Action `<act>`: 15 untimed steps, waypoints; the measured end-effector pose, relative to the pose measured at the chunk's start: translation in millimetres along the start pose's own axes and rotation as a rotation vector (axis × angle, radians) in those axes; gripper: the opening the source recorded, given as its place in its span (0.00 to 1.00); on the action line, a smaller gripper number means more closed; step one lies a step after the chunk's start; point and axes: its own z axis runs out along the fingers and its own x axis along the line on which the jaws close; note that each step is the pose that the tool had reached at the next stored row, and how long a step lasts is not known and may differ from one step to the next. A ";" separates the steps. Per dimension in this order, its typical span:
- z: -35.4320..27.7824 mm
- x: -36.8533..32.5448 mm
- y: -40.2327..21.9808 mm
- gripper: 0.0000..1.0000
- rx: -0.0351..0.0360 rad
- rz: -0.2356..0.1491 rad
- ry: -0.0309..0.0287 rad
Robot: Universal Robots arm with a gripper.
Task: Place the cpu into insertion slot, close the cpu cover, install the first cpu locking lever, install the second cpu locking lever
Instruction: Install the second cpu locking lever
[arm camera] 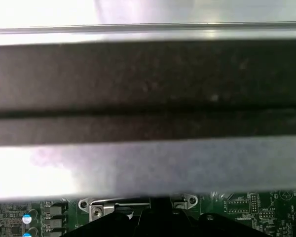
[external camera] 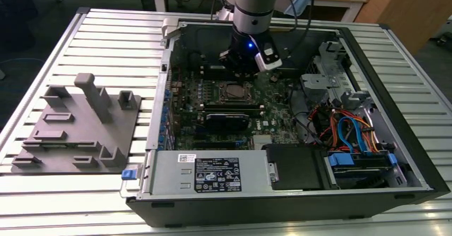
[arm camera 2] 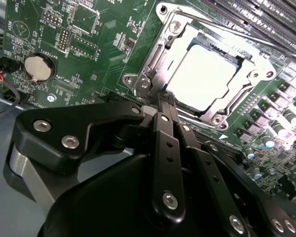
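Claw over the socket, chip seated, cover down

The open computer case (external camera: 297, 114) lies on the desk (external camera: 106, 35); just beyond the claw (arm camera 2: 165, 101), whose fingers are pressed together on nothing, the cpu cover (arm camera 2: 158, 54), thin stiff springy metal, frames the cpu (arm camera 2: 207, 76), a light, rigid, fragile chip best held by its edges.

A slatted metal table (external camera: 84, 35) carries an open computer case (external camera: 282, 193) and grey fixture (external camera: 78, 125)

The cpu (arm camera 2: 207, 79) has a pale, matt metal top. The cpu cover (arm camera 2: 163, 52) is shiny bare metal. The gripper (arm camera 2: 164, 101) is matt black with bright screws. The circuit board (arm camera 2: 98, 44) looks glossy green.
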 end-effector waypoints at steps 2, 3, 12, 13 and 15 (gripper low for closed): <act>-2.1 -0.1 0.1 0.10 0.0003 0.000 0.0000; -3.2 -0.1 0.2 0.10 0.0005 0.000 -0.0001; -5.8 -0.3 -1.6 0.10 0.0018 0.000 -0.0001; -5.9 -0.3 -2.4 0.10 0.0017 0.000 -0.0001; -5.9 -0.3 -3.4 0.10 0.0017 0.000 -0.0002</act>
